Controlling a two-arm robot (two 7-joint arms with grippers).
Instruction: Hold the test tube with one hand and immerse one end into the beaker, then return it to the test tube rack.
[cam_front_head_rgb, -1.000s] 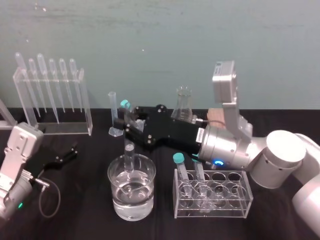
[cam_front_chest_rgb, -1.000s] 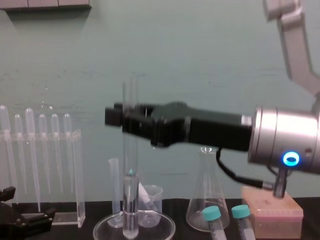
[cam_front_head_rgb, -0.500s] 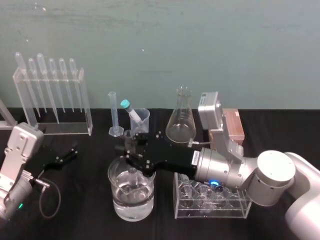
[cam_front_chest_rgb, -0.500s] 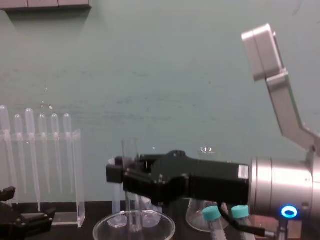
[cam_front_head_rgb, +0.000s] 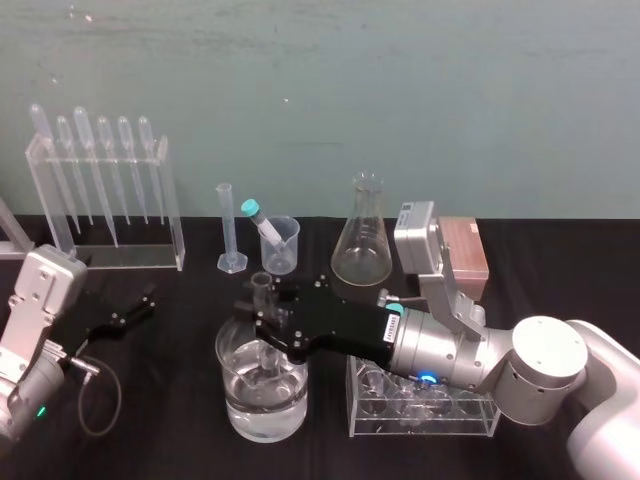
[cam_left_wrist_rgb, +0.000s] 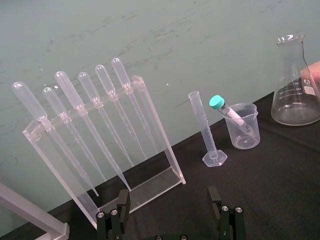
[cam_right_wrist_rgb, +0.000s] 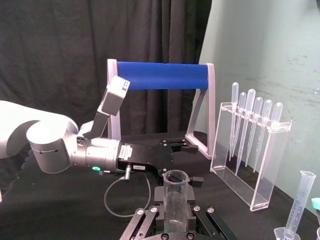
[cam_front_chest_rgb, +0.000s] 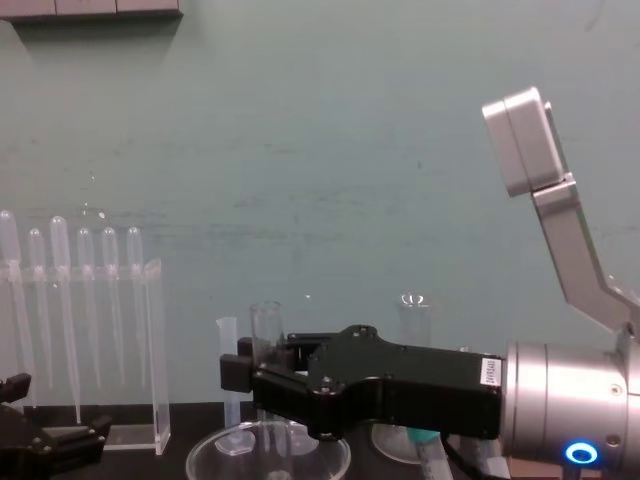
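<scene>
Directly beneath the right hand (cam_front_head_rgb: 266, 322), the beaker (cam_front_head_rgb: 240, 395) of water stands on the desk (cam_front_head_rgb: 150, 440). The hand pinches the test tube (cam_front_head_rgb: 262, 287) upright, lower end down inside the beaker and seemingly in the water. The next move should, I judge, be a straight lift that clears the glass rim before any swing. Well off to its left rests the left hand (cam_front_head_rgb: 128, 314), fingers spread. To the right of the beaker, beneath the right arm, sits the test tube rack (cam_front_head_rgb: 468, 252).
</scene>
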